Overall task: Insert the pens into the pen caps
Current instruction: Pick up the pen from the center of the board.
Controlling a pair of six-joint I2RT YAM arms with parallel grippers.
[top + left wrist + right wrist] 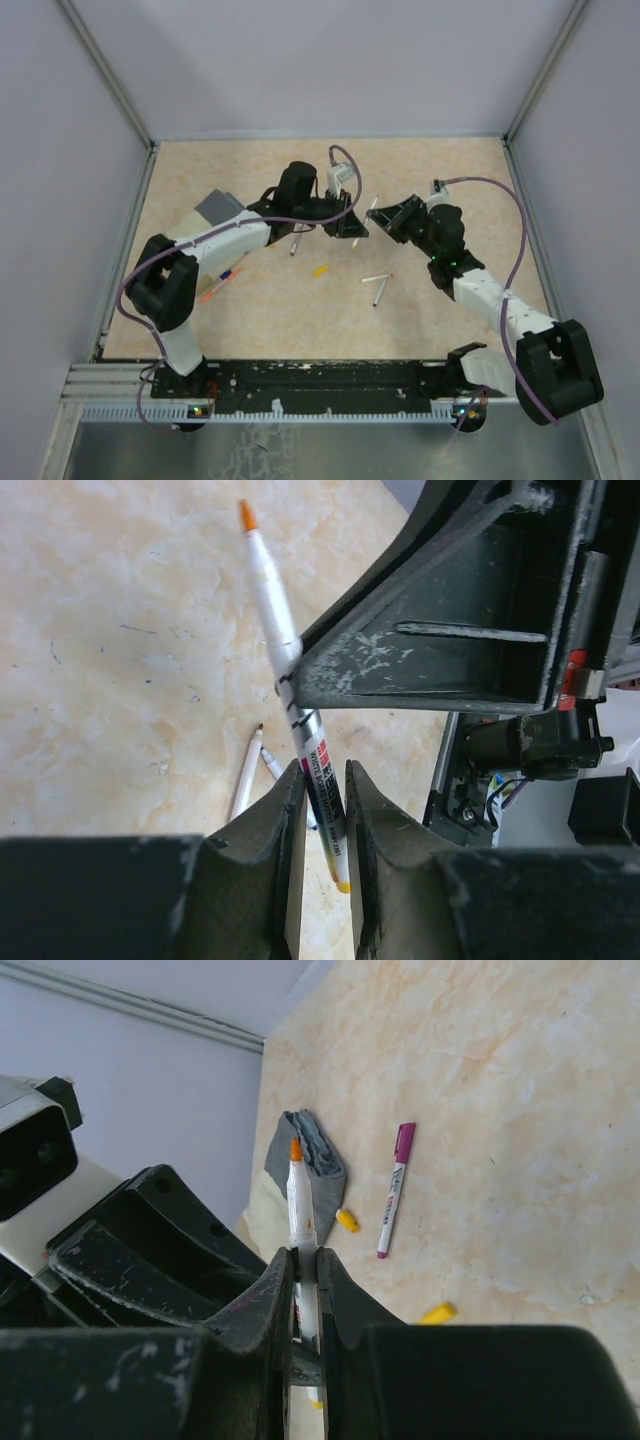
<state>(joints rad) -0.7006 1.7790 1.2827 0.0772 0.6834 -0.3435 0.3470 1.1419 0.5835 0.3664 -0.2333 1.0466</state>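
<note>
Beige marbled tabletop (300, 310), lilac walls (320, 60)

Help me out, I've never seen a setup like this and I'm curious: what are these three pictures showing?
Two robot arms sit at the edge of a beige table. One picture looks down from above; the other two come from cameras on each wrist. An orange-tipped pen sits between both pincers at once: the right pincer is shut on it, and the left pincer stands around its lower end, though I can't tell whether it is gripping. Lying on the table are a pen with a magenta cap, small yellow caps, other pens and a folded grey cloth.
</note>
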